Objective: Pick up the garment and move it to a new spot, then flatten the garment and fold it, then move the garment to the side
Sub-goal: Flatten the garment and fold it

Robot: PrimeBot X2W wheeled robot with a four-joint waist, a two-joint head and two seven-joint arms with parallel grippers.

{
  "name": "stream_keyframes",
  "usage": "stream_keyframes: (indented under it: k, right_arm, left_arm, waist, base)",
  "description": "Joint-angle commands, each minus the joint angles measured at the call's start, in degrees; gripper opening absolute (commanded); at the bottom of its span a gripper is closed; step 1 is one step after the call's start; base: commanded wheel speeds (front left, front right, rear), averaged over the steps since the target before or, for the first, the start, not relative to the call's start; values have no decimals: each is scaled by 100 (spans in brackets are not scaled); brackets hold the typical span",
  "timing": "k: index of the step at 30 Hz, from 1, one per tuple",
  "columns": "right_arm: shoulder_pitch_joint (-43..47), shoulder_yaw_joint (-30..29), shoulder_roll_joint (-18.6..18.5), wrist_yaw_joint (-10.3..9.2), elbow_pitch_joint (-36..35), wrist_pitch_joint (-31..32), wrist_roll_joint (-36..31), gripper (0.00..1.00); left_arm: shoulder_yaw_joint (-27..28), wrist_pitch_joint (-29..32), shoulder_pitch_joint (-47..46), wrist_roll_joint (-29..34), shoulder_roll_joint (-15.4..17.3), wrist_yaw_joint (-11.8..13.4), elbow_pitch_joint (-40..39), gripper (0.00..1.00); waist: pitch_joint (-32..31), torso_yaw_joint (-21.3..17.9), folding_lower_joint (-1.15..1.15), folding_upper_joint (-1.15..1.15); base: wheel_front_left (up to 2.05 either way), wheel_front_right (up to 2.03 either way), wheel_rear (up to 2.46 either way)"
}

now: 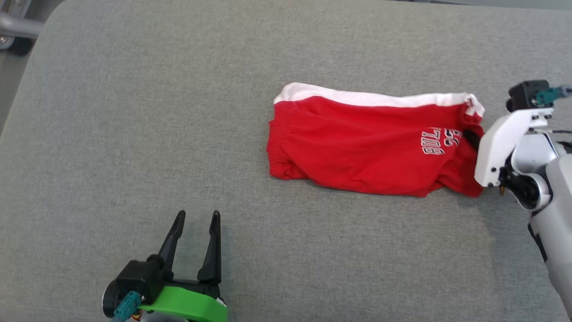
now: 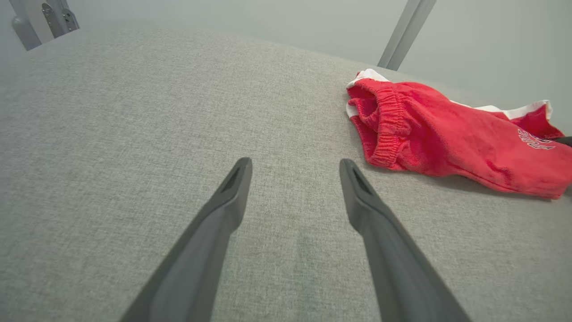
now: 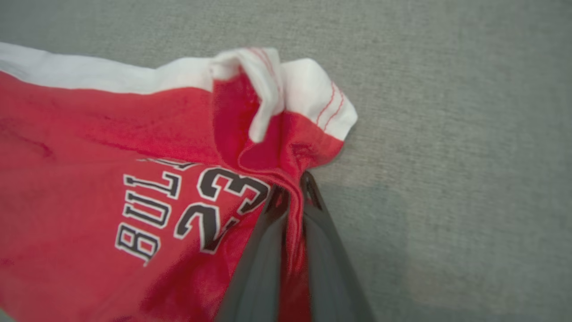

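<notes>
The garment [image 1: 357,143] is a pair of red shorts with a white side stripe and white lettering, lying bunched right of centre on the grey table. The garment [image 2: 447,129] lies off to the right beyond my open fingers, its elastic waistband nearest. My right gripper [image 3: 292,188] is shut on a pinched fold at the garment's [image 3: 111,156] edge, next to the printed number. In the head view the right gripper [image 1: 473,137] meets the cloth's right end, mostly behind its white wrist. My left gripper [image 1: 196,218] stands open over bare table at the lower left, well apart from the cloth.
The grey fabric-covered table [image 1: 134,112] spreads wide to the left and front of the garment. A metal frame post [image 2: 404,33] rises behind the table's far edge. A wheel and a metal bar [image 1: 15,31] show past the table's top left corner.
</notes>
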Motion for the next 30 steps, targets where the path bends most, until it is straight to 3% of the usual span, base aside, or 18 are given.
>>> stream_keyframes:
  k: [1,8,16,19,25,30]
  right_arm:
    - [268,-192,-41,-12,44,-50,46,0]
    - [985,-1394,7,-12,327,-370,-24,0]
    - [702,-2449,-168,-6,125,-324,-257,0]
    - [502,-2375,135,-6,-246,-123,-210,0]
    - [463,-1378,1026,-6,-1007,216,-227,0]
    - [398,-867,1550,-6,-937,9,-679,0]
  left_arm:
    - [53,-16,177,89,49,-44,-56,100]
    - [191,-16,526,287,-31,-197,-222,100]
    - [234,-16,635,411,-158,-324,-165,100]
    - [237,-16,655,413,-213,-344,-125,100]
    - [129,-15,647,403,-299,-389,-57,100]
    - [12,-16,510,438,-325,-437,30,100]
  waist:
    - [-737,-721,0,0]
    - [-761,-653,0,0]
    - [-797,-493,0,0]
    - [-854,-473,0,0]
    - [-893,-433,0,0]
    - [-777,-326,0,0]
  base:
    - [0,0,0]
    - [0,0,0]
    - [0,0,0]
    - [0,0,0]
    - [0,0,0]
    - [0,0,0]
